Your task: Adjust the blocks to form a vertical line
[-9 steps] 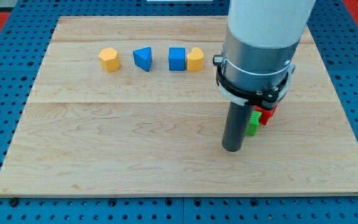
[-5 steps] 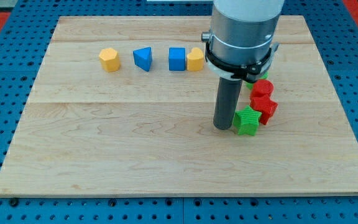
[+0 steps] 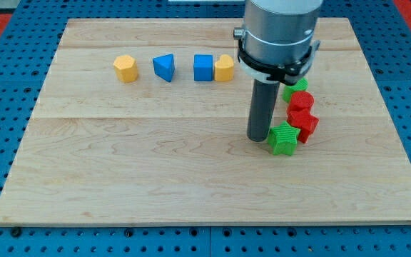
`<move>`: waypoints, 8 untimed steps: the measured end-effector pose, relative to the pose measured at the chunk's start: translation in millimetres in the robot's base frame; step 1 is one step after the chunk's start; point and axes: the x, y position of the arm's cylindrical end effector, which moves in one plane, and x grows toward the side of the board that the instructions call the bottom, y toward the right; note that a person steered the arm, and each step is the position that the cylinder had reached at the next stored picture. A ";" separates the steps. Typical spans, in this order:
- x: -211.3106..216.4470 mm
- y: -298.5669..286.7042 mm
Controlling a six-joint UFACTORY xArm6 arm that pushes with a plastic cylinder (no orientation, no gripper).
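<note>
touching green star block [image 3: 284, 138] | my tip [image 3: 257, 138] at its left | wooden board [image 3: 155, 171] | no gripper

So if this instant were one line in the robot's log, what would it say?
my tip: at the left side of green star block | red blocks stacked above it | vertical line: not yet formed

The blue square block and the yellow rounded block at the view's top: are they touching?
Touching. The camera view shows the blue square block and the yellow rounded block side by side with no wood visible between them. My tip is far below them, beside the green star block.
</note>
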 end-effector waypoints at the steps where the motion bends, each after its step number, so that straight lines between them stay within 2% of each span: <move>1: 1.3 13.0; 4: 1.3 22.0; 8: 35.0 32.2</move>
